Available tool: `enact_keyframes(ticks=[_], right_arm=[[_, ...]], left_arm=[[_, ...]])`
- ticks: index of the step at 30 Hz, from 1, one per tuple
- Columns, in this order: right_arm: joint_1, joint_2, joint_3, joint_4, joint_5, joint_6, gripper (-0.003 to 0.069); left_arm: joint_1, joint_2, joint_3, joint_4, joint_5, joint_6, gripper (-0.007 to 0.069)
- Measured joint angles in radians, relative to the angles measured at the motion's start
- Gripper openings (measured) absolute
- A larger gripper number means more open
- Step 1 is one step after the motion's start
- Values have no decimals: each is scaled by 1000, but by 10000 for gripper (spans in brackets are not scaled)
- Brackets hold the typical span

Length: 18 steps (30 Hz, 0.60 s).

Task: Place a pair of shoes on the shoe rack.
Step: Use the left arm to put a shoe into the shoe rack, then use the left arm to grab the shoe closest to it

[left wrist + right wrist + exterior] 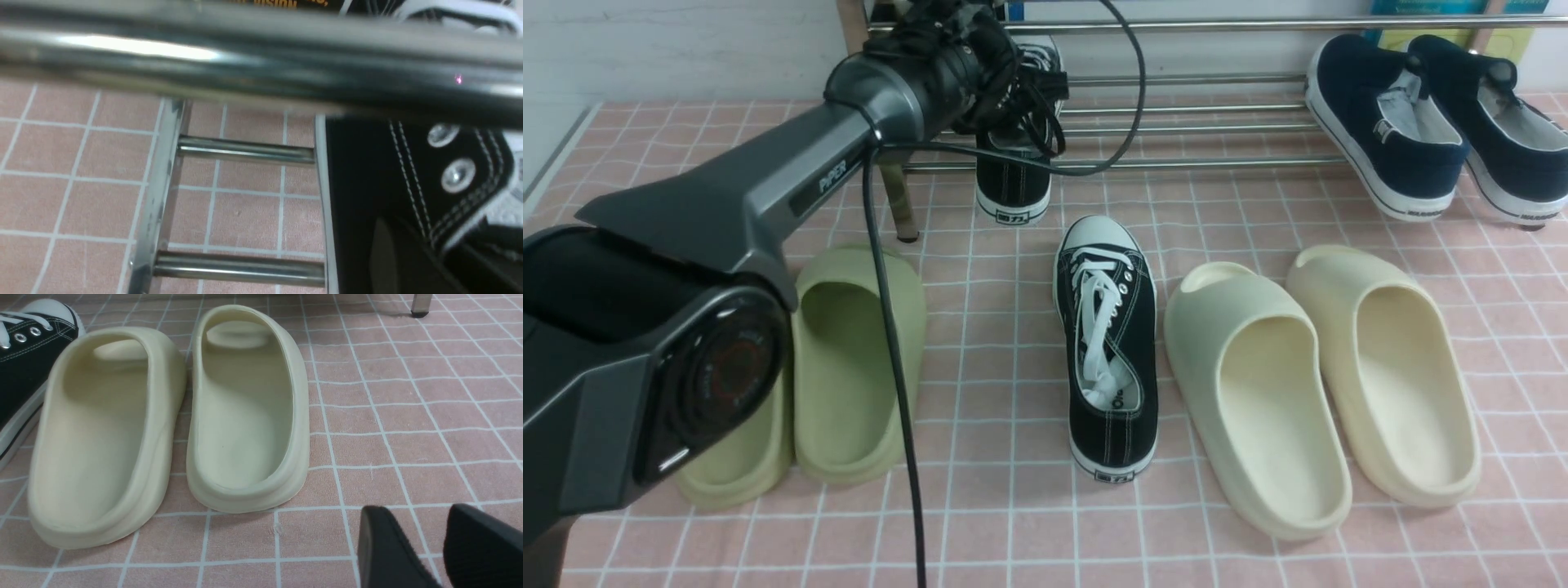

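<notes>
One black sneaker [1014, 181] with a white sole is at the left end of the chrome shoe rack [1201, 128], its heel hanging over the front tube. My left gripper [1013, 114] is slightly open at its side wall. In the left wrist view a dark finger [388, 253] lies against the sneaker's black canvas [359, 171], under a rack tube [261, 61]. The other black sneaker [1107, 351] lies on the floor, toe toward the rack; it also shows in the right wrist view [24, 355]. My right gripper [429, 543] is open and empty above the floor.
Two navy slip-ons [1421, 122] lean on the rack's right end. Green slides [849, 367] lie on the floor at left, partly behind my left arm. Cream slides [1323, 384] lie right of the floor sneaker and show in the right wrist view [171, 416]. The floor is pink tile.
</notes>
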Motion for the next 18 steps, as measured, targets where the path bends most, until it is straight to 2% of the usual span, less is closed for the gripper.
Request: enact_keyframes(ticks=[2,3,4,8,9,11,12,13,14,17,18], right_arm=[[0,0,0,0,0,0,238],[0,0,0,0,0,0,238],[0,0,0,0,0,0,238],[0,0,0,0,0,0,238],[0,0,0,0,0,0,238],[0,0,0,0,0,0,238],[0,0,0,0,0,0,238],[0,0,0,0,0,0,238],[0,0,0,0,0,0,238],[0,0,0,0,0,0,238],[0,0,0,0,0,0,238]], left_arm=[[0,-3,-5,0,5,-4,189],[0,-3,-5,0,6,-4,198],[-1,-7,-9,-5,19,-4,269],[-18,-55,-10,-42,125,61,393],[-21,-65,-10,-47,140,76,400],[-54,-137,-11,-87,265,209,424],[-60,-143,-11,-91,277,232,424],[-88,-186,-17,-114,378,326,424],[-102,-203,-18,-128,432,369,424],[-151,-237,-4,-239,593,534,419],[-157,-242,18,-279,602,561,417]])
